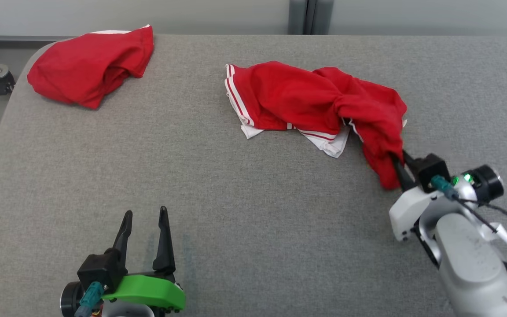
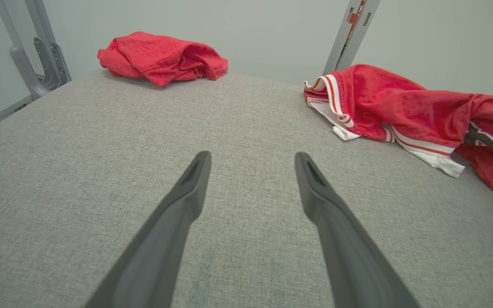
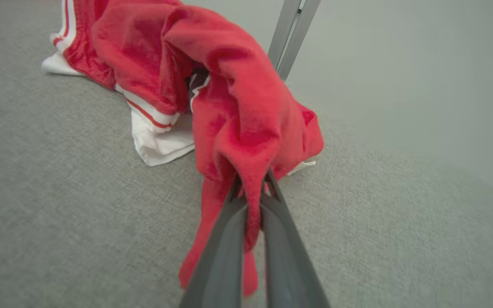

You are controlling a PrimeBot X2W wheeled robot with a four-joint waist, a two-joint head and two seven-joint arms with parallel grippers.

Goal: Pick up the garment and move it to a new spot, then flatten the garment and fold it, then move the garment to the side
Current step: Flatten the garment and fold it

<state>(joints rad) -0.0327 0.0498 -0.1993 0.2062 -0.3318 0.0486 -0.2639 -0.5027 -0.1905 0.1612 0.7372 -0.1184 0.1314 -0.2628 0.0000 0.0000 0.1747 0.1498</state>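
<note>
Showing grey woven counter (image 1: 253, 211) under pale wall (image 1: 412, 15); pinching red garment (image 1: 306, 97) in right tool (image 3: 251, 182), holding left tool (image 1: 145, 212) wide; revealing, at right wrist, its fabric squeezed between fingers (image 3: 225, 239).

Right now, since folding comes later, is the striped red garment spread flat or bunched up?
Bunched up: the striped red garment lies in crumpled folds, one end pinched in the shut right gripper.
</note>
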